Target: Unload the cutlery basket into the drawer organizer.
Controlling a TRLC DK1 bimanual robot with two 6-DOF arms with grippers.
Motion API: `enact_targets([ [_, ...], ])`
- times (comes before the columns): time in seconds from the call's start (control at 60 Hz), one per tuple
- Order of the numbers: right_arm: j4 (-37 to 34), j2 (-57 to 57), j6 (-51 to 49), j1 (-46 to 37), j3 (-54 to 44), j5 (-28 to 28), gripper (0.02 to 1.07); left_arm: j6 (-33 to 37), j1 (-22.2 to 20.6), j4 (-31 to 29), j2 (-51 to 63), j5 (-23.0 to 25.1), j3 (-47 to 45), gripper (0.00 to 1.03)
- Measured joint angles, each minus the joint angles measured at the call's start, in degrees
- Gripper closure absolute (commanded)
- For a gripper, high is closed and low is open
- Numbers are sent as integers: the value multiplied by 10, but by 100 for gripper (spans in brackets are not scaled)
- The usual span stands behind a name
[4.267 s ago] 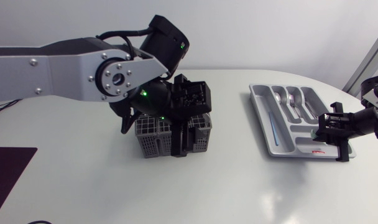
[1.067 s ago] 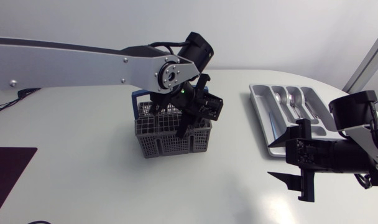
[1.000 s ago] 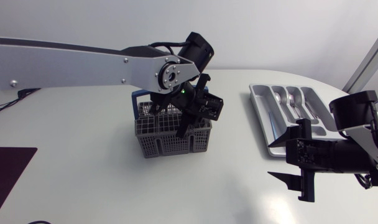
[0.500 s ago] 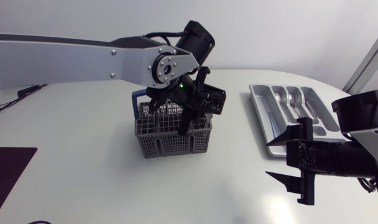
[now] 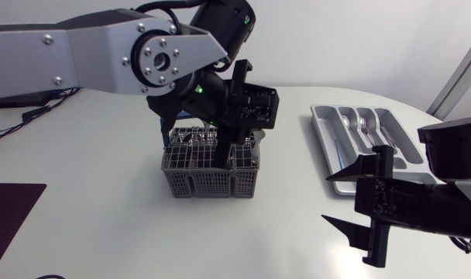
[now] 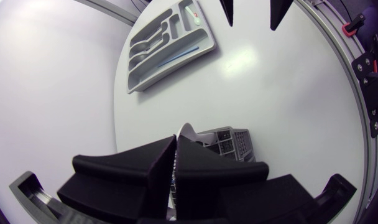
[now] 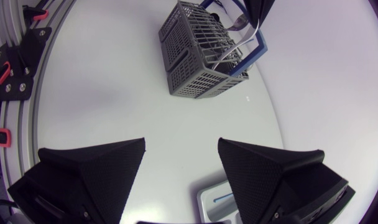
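At the lower right of the frame your right pincer [image 7: 181, 149] hangs spread and empty, likely parked clear. Mid-frame, your left pincer [image 6: 176, 140], above the cutlery basket [image 5: 208, 174], pinches what looks like a cutlery piece [image 6: 188, 129], probably to lift it out. Farther right on the worktop [image 5: 104, 217] lies the drawer organizer [image 5: 322, 128].

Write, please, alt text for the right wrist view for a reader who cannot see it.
The right end effector, open and empty, faces the grey cutlery basket standing on the white table. Above the basket, the left end effector grips a silver utensil reaching down into it. A corner of the drawer organizer shows beneath the right end effector.
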Motion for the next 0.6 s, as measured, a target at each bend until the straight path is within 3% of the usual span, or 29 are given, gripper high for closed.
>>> enact_targets([
  [0.25, 38, 8, 68, 45, 0, 39, 21, -23, 0, 9, -10, 0, -20, 86],
  [0.433, 42, 14, 81, 49, 0, 43, 21, -45, 0, 87, -38, -5, -84, 86],
  [0.6, 42, 14, 81, 49, 0, 43, 21, -43, 0, 101, -44, -7, -95, 86],
])
